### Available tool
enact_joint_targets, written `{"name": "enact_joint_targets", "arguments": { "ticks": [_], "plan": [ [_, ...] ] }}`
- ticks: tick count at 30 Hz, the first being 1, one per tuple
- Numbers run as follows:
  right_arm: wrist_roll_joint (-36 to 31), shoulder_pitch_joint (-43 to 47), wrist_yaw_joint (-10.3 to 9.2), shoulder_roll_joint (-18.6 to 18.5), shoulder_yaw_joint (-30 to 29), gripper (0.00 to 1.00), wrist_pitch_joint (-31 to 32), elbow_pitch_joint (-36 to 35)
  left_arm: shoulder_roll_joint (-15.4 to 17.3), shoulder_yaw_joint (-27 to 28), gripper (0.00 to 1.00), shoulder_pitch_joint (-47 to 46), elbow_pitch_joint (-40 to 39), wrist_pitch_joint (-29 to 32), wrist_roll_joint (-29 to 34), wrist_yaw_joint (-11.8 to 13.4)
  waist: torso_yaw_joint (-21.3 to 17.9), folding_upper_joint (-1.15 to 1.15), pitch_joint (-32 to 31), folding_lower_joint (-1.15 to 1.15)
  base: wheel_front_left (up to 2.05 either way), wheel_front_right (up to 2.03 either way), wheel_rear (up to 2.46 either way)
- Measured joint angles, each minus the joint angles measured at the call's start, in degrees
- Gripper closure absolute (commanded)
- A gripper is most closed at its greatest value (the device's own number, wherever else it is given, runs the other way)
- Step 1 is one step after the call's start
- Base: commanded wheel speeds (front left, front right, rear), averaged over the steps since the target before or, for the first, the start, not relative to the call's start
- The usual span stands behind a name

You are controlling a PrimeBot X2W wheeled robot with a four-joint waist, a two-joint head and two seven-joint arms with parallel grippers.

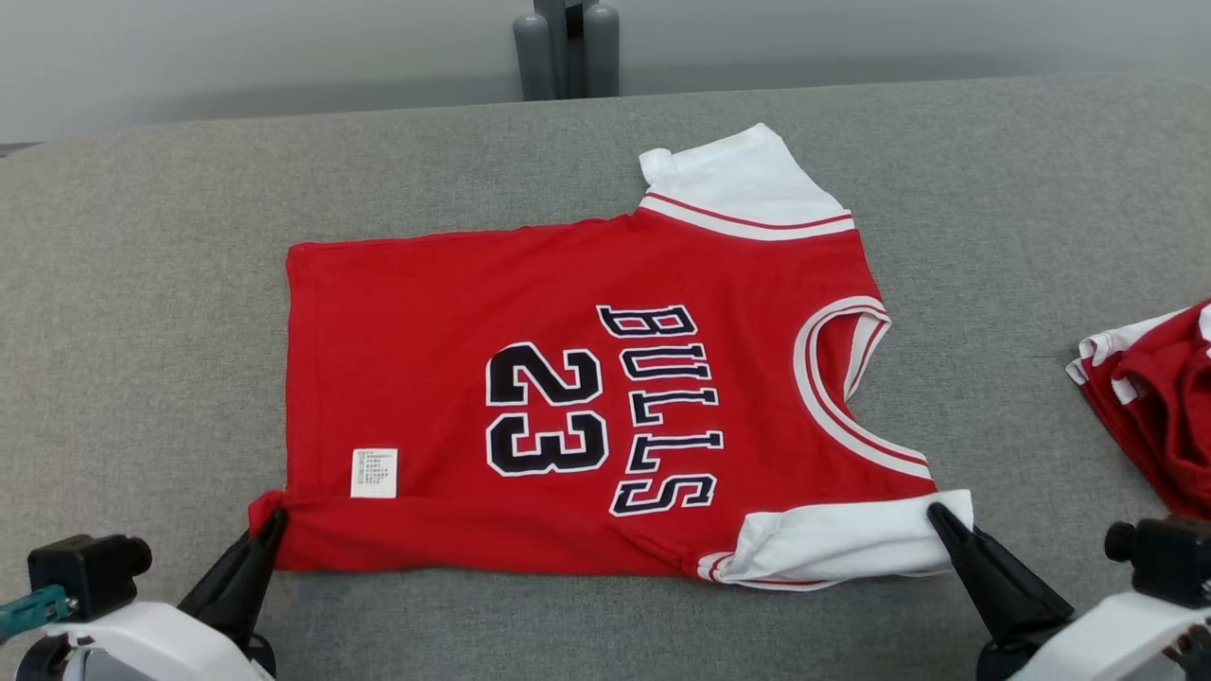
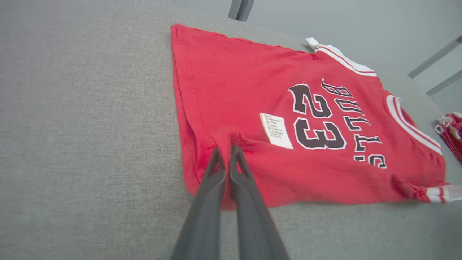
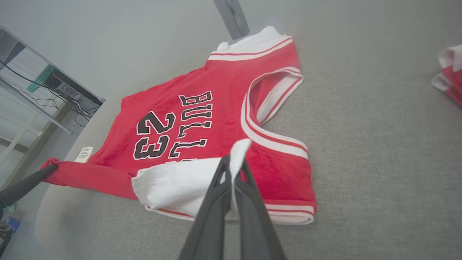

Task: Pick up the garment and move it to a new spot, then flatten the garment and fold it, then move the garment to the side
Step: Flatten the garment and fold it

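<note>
Jersey: a red "BULLS 23" jersey (image 1: 530,359) lies face up near the middle of the grey fabric-covered tabletop (image 1: 142,331), with its hem to the robot's left and its neckline to the right.
Near edge: gathered and drawn taut between the two hands; the rest lies flat.
Left hand: the left hand (image 1: 276,520) is clenched on the near hem corner, just beside the white care label (image 1: 374,472).
Right hand: the right hand (image 1: 938,515) is clenched on the near white sleeve (image 1: 833,541).
Step in hand: judged to be the fold, at its first lengthwise turn; the flattening looks done.
Next move: both hands should carry the near edge away from the robot, level and together. Uneven travel would likely skew the crease.
Surroundings: the far sleeve (image 1: 738,180) lies flat. A pile of red-and-white garments (image 1: 1154,407) sits well apart at the right.
</note>
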Motion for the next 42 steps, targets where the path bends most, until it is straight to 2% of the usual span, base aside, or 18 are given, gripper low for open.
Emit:
{"name": "enact_joint_targets", "arguments": {
  "ticks": [8, 14, 25, 35, 36, 37, 38, 39, 42],
  "plan": [
    [-1.47, -12.86, 0.00, -4.53, 6.25, 1.00, -1.96, 10.49, -2.47, -1.77, 1.00, -6.25, 4.50, 1.04, -0.12, -0.82, 1.00, 0.00, 1.51, 0.00, 0.00, 0.00, 0.00],
    [-0.22, -18.69, 0.00, -7.27, 8.99, 1.00, -4.12, 17.26, -3.45, -2.34, 1.00, -8.28, 7.31, 0.91, -0.16, -1.29, 1.67, 0.00, 2.46, 0.00, 0.00, 0.00, 0.00],
    [2.03, -25.47, 0.00, -9.95, 11.71, 1.00, -9.45, 25.83, -4.67, -3.02, 1.00, -10.04, 9.95, -0.07, -0.16, -2.30, 2.91, 0.00, 3.27, 0.00, 0.00, 0.00, 0.00],
    [3.83, -28.67, 0.00, -11.26, 14.44, 1.00, -14.08, 30.45, -5.79, -4.22, 1.00, -11.63, 12.30, 0.74, -0.59, -2.90, 3.44, 0.00, 3.61, 0.00, 0.00, 0.00, 0.00],
    [3.90, -28.92, 0.00, -11.22, 14.97, 0.70, -14.69, 30.93, -5.91, -4.36, 1.00, -11.82, 12.47, 0.82, -0.59, -3.13, 3.49, 0.00, 3.60, 0.00, 0.00, 0.00, 0.00],
    [4.14, -29.11, 0.00, -11.17, 15.25, 0.25, -15.24, 31.29, -5.94, -4.42, 0.74, -11.87, 12.66, 0.89, -0.62, -3.22, 3.52, 0.00, 3.57, 0.00, 0.00, 0.00, 0.00],
    [4.64, -29.27, 0.00, -11.14, 15.46, 0.00, -15.69, 31.66, -5.99, -4.48, 0.44, -11.89, 12.93, 1.32, -0.90, -3.22, 3.57, 0.00, 3.52, 0.00, 0.00, 0.00, 0.00],
    [4.78, -29.33, 0.00, -11.15, 15.62, 0.00, -16.28, 31.98, -6.08, -4.64, 0.00, -11.90, 13.16, 1.74, -1.38, -3.21, 3.62, 0.00, 3.45, 0.00, 0.00, 0.00, 0.00],
    [5.44, -29.33, 0.00, -11.05, 15.03, 0.00, -18.72, 32.74, -6.33, -4.54, 0.00, -11.90, 13.21, 1.42, -1.44, -2.72, 3.72, 0.00, 3.07, 0.00, 0.00, 0.00, 0.00]
  ]
}}
